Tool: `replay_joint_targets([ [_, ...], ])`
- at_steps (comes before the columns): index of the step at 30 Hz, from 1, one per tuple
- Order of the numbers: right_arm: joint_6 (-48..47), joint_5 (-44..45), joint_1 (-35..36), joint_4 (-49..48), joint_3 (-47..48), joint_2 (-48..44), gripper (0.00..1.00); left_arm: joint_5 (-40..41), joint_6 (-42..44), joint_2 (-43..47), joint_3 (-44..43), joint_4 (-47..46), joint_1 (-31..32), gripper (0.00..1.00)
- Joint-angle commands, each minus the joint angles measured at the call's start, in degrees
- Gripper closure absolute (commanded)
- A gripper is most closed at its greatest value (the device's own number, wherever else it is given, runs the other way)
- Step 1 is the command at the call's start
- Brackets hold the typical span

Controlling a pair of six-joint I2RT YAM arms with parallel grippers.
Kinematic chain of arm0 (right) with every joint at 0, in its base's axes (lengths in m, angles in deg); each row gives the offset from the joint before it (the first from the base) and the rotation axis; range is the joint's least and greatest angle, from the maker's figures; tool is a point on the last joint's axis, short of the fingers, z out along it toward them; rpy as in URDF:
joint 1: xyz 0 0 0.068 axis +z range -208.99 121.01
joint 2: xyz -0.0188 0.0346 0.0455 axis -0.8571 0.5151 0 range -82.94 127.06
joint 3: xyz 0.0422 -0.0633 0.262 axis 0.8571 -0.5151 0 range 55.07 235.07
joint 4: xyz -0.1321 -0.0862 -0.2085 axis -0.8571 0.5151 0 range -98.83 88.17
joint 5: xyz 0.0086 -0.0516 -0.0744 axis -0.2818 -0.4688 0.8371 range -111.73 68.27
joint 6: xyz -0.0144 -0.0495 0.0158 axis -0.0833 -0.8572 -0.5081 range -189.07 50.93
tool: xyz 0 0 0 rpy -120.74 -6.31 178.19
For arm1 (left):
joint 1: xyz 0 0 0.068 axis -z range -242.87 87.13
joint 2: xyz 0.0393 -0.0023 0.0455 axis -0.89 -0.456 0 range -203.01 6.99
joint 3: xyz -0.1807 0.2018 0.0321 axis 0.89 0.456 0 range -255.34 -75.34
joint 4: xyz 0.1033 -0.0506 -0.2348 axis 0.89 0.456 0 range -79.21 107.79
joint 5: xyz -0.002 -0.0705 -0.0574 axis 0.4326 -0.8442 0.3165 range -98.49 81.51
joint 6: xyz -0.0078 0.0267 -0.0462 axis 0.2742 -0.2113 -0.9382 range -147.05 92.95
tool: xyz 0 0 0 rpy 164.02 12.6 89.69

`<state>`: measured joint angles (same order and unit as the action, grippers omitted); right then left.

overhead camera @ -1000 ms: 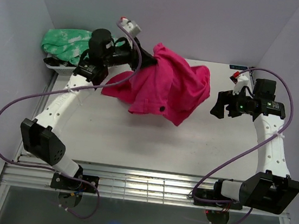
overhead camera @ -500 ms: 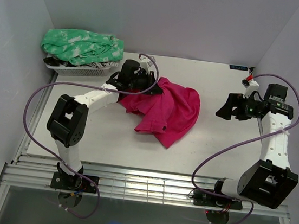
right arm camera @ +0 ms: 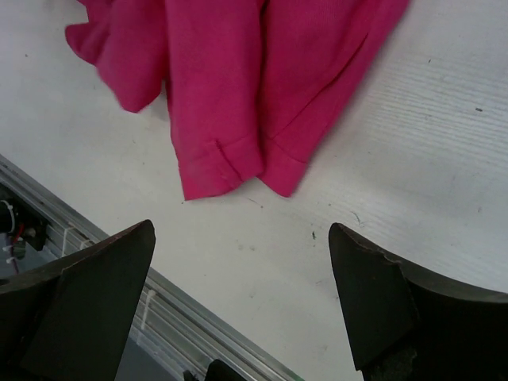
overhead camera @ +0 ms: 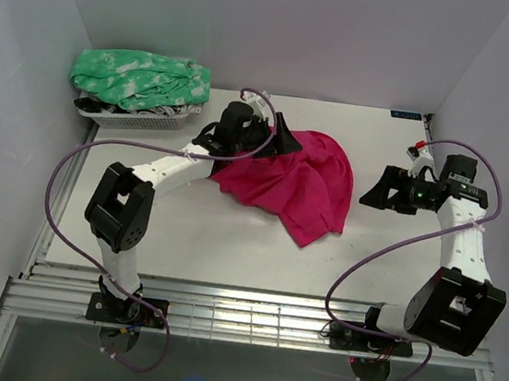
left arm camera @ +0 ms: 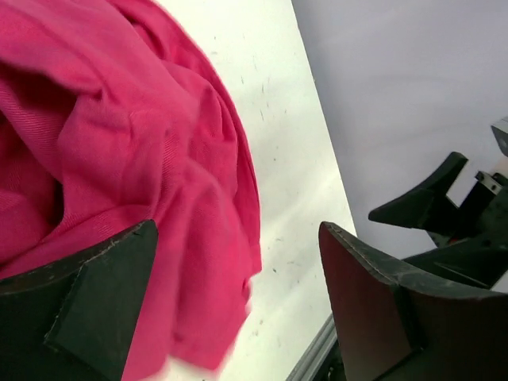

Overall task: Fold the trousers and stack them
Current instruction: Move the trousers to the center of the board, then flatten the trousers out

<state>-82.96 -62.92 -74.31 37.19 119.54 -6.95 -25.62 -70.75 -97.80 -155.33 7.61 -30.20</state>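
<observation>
**Trousers [overhead camera: 297,182] lay heaped, nothing gripped**

The trousers were a crumpled magenta mound on the table [overhead camera: 229,243], directly beneath and ahead of the left gripper [overhead camera: 282,141]. That gripper's jaws stood spread wide and clamped nothing. In its wrist view, folds of the cloth ran under one of its fingers [left arm camera: 87,309] and out past the fingertips, though contact between finger and fabric could not be made out.

The right gripper [overhead camera: 375,189] hung off the far side of the mound from the left one, pointed toward it. Its jaws were equally wide and empty. Its wrist camera showed two hemmed ends [right arm camera: 226,163] of the garment flat on the tabletop ahead of its fingertips, apart from both fingers.

Behind the left wrist, a basket [overhead camera: 119,118] held a green-and-white garment [overhead camera: 138,79].
</observation>
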Motion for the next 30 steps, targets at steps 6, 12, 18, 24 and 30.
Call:
replay_joint_targets([
  [6,11.0,0.7,2.5,-11.7,-7.3,6.2,0.1,-6.2,21.4,14.2,1.5,7.4,-12.7,0.07],
  [12,12.0,10.1,5.2,-16.4,-7.1,14.7,0.21,-2.9,43.5,18.6,3.8,23.3,-17.8,0.1],
  [18,11.6,14.9,8.8,-19.7,-5.6,22.1,0.37,0.1,47.1,23.0,12.8,23.5,-21.8,0.12],
  [24,5.5,17.2,11.6,-14.5,-1.1,26.8,0.77,-3.4,51.4,20.0,16.0,24.3,-22.8,0.11],
  [30,-7.2,27.6,8.5,-7.2,8.3,24.1,0.92,1.6,56.5,16.4,16.4,25.4,-23.2,0.08],
])
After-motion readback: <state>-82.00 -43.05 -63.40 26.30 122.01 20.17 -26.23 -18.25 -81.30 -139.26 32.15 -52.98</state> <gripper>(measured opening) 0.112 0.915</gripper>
